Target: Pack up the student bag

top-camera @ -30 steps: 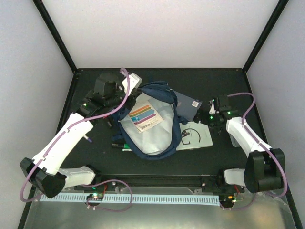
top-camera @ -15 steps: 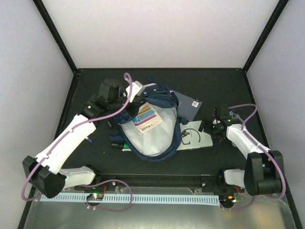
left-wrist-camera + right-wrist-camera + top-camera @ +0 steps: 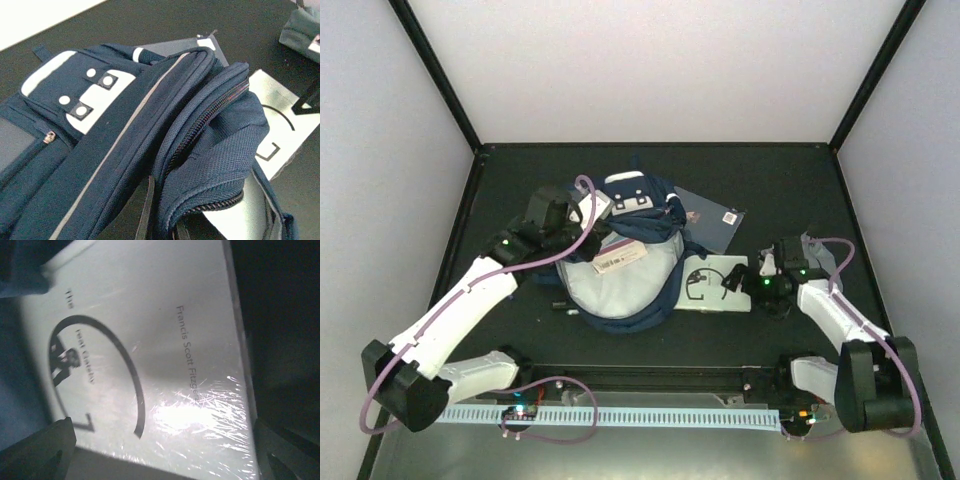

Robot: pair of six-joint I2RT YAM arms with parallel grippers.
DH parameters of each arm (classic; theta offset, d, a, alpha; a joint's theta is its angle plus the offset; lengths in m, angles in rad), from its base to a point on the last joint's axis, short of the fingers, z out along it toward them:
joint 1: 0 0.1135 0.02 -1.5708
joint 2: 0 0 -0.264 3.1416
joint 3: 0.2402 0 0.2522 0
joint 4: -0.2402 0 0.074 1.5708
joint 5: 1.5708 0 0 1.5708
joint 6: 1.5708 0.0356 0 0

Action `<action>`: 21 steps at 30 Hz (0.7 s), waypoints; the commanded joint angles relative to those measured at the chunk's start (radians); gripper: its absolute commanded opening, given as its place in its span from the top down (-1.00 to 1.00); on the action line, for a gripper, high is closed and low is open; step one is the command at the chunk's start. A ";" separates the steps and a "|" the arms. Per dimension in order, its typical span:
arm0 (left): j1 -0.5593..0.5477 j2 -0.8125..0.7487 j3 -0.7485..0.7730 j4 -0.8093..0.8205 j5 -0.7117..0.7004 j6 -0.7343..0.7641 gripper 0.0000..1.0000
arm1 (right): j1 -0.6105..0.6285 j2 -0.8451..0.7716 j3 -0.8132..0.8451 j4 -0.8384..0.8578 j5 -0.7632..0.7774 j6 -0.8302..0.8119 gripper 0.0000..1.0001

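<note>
The student bag (image 3: 638,196), navy with a white buckle patch, lies mid-table with its pale grey lining (image 3: 610,290) showing and a striped card (image 3: 620,256) inside. My left gripper (image 3: 597,226) is shut on the bag's zippered rim. In the left wrist view the bag (image 3: 125,130) fills the frame and the gripper (image 3: 162,225) pinches a fabric fold. A white book (image 3: 712,284) lies right of the bag. My right gripper (image 3: 745,278) hangs open over its right end. The right wrist view shows the book cover (image 3: 165,340) close under the gripper (image 3: 162,455).
A dark notebook (image 3: 715,214) with a white label lies behind the white book. A small grey pouch (image 3: 301,26) sits beyond the book, near the right arm. Dark pens (image 3: 563,305) lie at the bag's left. Black frame posts border the table.
The left gripper has pulled the bag's rim forward and slightly left, folding the bag so its buckle patch faces up. The right gripper moved left and down onto the white book.
</note>
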 commanded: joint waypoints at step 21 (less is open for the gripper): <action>-0.162 -0.112 -0.099 0.073 -0.033 0.017 -0.96 | 0.000 -0.191 0.019 0.026 -0.357 0.008 -0.86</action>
